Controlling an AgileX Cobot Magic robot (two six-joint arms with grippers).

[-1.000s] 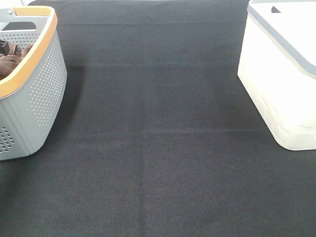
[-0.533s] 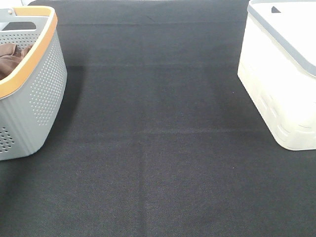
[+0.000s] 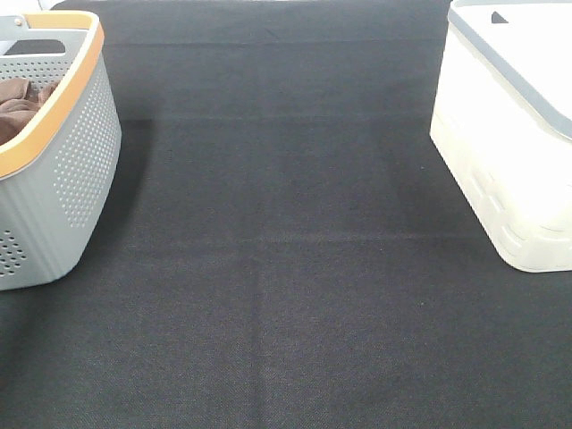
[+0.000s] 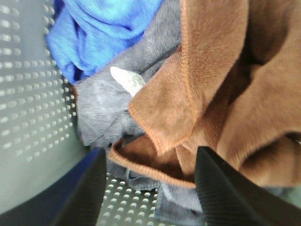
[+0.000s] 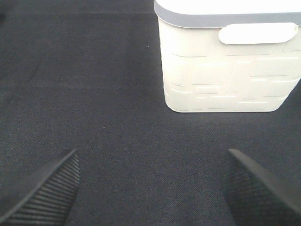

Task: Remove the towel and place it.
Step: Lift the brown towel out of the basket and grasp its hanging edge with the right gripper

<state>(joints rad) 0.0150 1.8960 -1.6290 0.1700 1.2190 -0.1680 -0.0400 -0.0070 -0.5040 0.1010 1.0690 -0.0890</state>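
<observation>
2 parted left claw (image 4: 149,188) fingers (image 4: 89,188) frame the towel (image 4: 211,84).

We see bright, even light from above. In the high view the white bin (image 3: 500,161) is washed out almost to glare, and the grey basket (image 3: 67,179) throws a soft shadow onto the black mat (image 3: 286,268) beside it. Just ahead of the left gripper (image 4: 150,155) the towel (image 4: 211,84) is softly blurred, and the gripper's dark fingers (image 4: 89,193) are out of focus. Beyond the right gripper (image 5: 153,155) the bin's top is blown out, while the near fingers (image 5: 44,188) look smeared.
</observation>
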